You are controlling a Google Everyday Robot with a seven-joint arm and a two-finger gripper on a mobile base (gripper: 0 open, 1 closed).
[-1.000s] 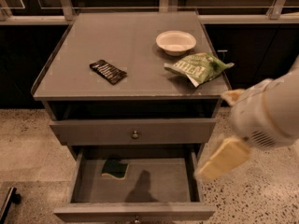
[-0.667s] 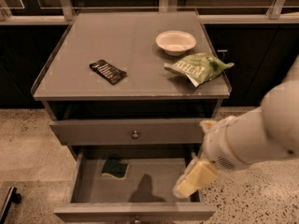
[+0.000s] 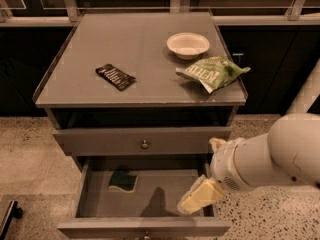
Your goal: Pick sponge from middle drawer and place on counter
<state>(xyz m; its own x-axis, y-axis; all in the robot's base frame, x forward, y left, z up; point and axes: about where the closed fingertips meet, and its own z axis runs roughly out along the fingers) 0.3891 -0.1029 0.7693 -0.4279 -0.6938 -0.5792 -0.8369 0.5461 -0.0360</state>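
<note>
The sponge (image 3: 123,181), dark green with a thin yellowish layer, lies flat on the floor of the open middle drawer (image 3: 100,206), toward its back left. My gripper (image 3: 200,196) hangs over the drawer's right side, low and near the front, well to the right of the sponge and not touching it. The white arm behind it fills the lower right of the view. The counter (image 3: 145,49) is the grey cabinet top above.
On the counter lie a black snack bar wrapper (image 3: 115,76), a white bowl (image 3: 188,45) and a green chip bag (image 3: 212,71). A shut grey drawer front with a metal knob (image 3: 145,144) sits above the open drawer. Speckled floor surrounds the cabinet.
My arm and gripper have moved left and down, from beside the cabinet's right edge to over the right side of the open drawer. The sponge has not moved.
</note>
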